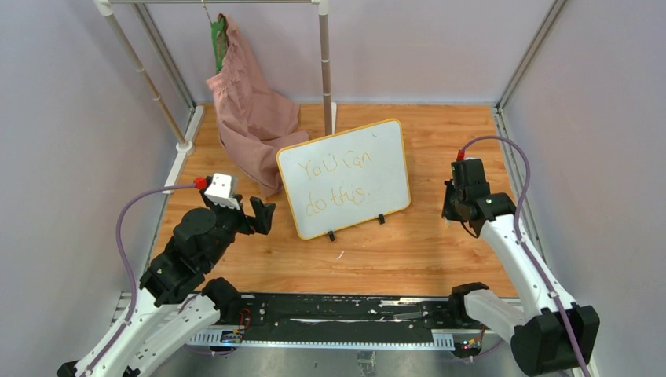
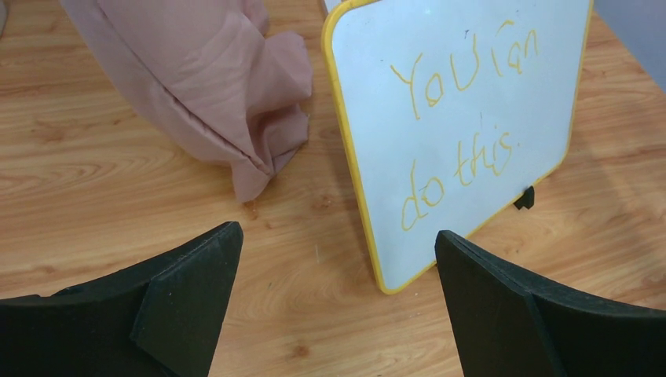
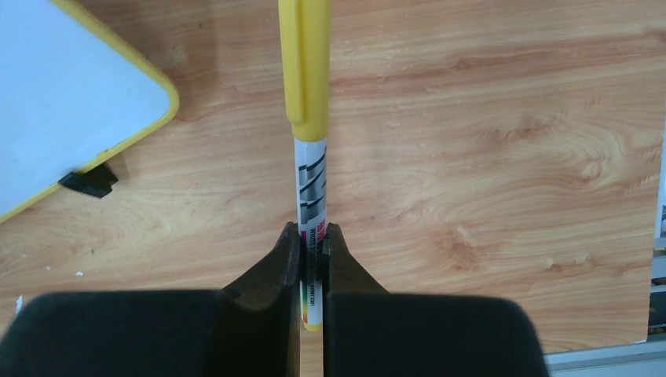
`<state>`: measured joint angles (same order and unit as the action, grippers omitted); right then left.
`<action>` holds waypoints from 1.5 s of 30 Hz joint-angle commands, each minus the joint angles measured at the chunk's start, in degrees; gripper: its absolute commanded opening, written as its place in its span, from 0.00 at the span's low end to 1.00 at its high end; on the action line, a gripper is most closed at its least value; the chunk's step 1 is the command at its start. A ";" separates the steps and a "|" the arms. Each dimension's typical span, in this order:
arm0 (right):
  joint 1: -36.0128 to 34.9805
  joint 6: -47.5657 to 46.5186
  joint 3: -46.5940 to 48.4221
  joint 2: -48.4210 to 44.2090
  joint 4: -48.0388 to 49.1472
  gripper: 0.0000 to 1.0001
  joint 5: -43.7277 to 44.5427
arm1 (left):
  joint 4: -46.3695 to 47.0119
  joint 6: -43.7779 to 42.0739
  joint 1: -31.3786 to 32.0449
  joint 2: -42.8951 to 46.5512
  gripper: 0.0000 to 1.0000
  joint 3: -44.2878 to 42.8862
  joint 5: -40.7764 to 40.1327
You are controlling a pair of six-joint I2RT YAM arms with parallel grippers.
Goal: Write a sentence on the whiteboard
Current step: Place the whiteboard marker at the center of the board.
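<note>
Wooden tabletop (image 1: 440, 259), pale lilac walls (image 1: 424, 47)

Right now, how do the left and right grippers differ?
The left gripper has its jaws wide open; the right gripper has them shut. The left gripper is empty; the right gripper clamps a yellow marker. Both are black, and neither touches the whiteboard.

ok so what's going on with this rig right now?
The right pincer is shut on a yellow-capped marker, held over the table to the right of the whiteboard and clear of it. The board stands upright, and the sentence "You can do this." is already on it in two orange-yellow lines. The left pincer is open and empty, facing the board. A pink cloth hangs behind the board, to its left.
</note>
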<state>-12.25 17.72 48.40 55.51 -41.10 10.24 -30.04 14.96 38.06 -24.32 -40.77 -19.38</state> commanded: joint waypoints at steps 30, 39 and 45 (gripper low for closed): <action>7.57 -3.83 9.09 34.26 7.77 0.00 -6.60 | 3.06 -0.72 0.78 2.32 0.98 0.84 0.74; 7.59 -4.01 7.65 34.70 10.25 0.00 -7.92 | 3.22 -0.81 0.96 2.13 0.98 0.91 0.92; 7.59 -4.27 8.17 36.33 10.25 0.01 -8.04 | 3.21 -0.90 1.05 1.99 0.98 0.94 0.41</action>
<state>-5.45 14.06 56.49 90.11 -30.81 2.90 -28.73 14.96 38.46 -22.61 -40.42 -18.46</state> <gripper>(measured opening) 0.070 0.981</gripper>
